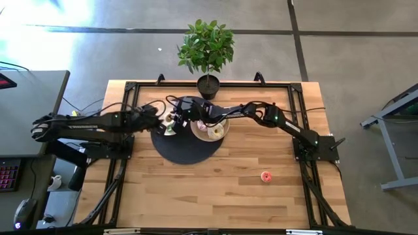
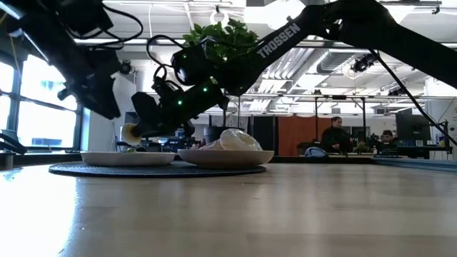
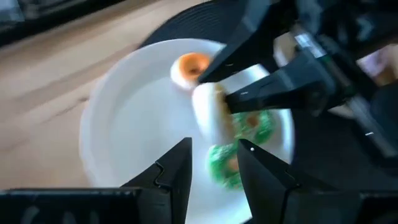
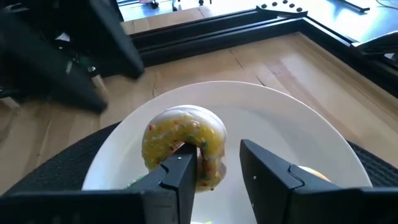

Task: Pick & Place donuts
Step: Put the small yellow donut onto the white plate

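A white plate lies on the dark round mat. On it lie a tiny orange-yellow ring and two green-iced donuts. My right gripper is over this plate, open, with a yellow-iced sprinkled donut on edge at its fingertips. That donut also shows in the low view, just above the plate. My left gripper is open and empty, just above the same plate, close to the right gripper. A pink donut lies flat on the bare table at the right. My right gripper has the tip of one finger in the hole of the yellow donut, against the ring's inner edge. The other finger stands clear, with plate showing between. The fingers slant down from the table's right. Whether the upright donut's lower edge rests on the plate, I cannot tell.
A tan plate beside it on the mat holds a white-iced donut and a pink-iced one. A potted plant stands at the table's far edge. Bare wood lies toward the near edge.
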`<state>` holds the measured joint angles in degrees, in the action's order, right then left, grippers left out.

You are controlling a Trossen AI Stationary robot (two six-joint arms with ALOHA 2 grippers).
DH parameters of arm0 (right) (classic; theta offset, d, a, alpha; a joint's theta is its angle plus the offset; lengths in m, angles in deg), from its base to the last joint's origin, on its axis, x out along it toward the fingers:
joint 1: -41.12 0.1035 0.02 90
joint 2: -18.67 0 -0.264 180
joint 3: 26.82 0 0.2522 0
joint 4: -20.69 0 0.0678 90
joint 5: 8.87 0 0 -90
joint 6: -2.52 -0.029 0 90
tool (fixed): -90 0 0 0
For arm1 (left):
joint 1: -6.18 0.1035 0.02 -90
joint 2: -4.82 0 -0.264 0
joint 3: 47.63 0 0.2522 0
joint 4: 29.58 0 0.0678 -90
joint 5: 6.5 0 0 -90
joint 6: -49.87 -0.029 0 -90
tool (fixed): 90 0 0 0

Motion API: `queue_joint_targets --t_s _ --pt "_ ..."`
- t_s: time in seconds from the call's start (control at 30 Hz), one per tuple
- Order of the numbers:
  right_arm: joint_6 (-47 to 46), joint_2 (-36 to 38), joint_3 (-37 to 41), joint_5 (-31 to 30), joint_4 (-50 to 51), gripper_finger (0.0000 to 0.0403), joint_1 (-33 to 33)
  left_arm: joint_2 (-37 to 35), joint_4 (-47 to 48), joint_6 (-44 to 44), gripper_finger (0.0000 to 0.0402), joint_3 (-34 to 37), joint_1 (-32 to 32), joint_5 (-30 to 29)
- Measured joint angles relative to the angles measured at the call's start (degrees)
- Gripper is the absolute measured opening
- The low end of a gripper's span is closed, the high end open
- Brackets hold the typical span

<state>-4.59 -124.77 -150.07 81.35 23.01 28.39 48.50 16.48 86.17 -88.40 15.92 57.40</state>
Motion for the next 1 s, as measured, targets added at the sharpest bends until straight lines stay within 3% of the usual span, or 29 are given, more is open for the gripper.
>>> queue_joint_targets --t_s 0.2,0.43,0.7,1.0 --pt "-0.5 0.0 0.0 0.6 -0.4 0.0119 0.0 1.4 -8.7 0.1 0.0127 4.3 0.0 -1.4" --pt "-2.8 0.0 0.1 5.2 -3.0 0.0119 0.0 4.0 -7.7 0.6 0.0127 4.8 0.0 -7.4" --pt "-3.0 0.2 0.1 6.2 -0.4 0.0119 0.0 4.6 -6.0 5.3 0.0127 4.8 0.0 -7.2" --pt "-3.5 0.3 0.1 6.5 -0.1 0.0119 -0.2 5.0 -13.1 4.2 0.0127 4.7 0.0 -5.4"
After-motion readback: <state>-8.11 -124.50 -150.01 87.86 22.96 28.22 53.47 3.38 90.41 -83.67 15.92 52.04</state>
